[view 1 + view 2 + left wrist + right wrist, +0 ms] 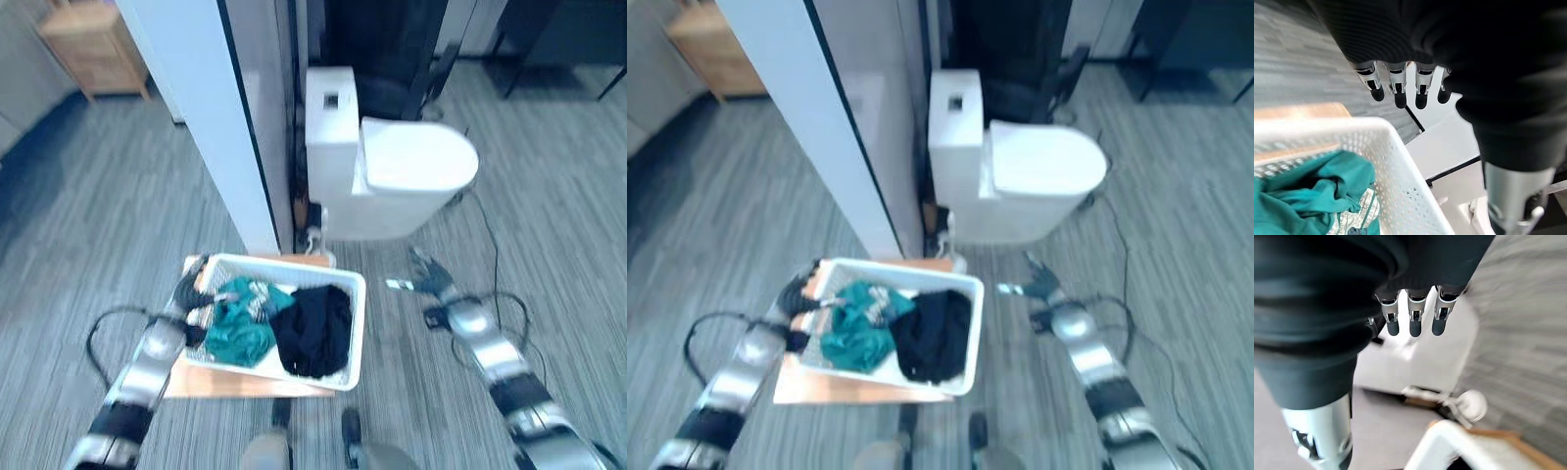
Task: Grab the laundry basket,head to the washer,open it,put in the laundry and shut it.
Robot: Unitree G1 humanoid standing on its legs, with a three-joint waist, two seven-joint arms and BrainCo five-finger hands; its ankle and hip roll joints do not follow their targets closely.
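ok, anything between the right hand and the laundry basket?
No. In the left eye view, bare grey floor separates the right hand from the laundry basket's near rim; the hand hangs open, apart from it.

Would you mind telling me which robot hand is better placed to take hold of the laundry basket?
The left robot hand: it sits at the laundry basket's left rim, fingers open. The right robot hand hangs open over carpet, clear of the basket.

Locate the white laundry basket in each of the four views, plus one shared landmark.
Left eye: laundry basket lower centre, on the wooden board.
Right eye: lower centre-left.
Left wrist: perforated rim past the fingers.
Right wrist: a white corner.
Landmark: teal cloth inside.
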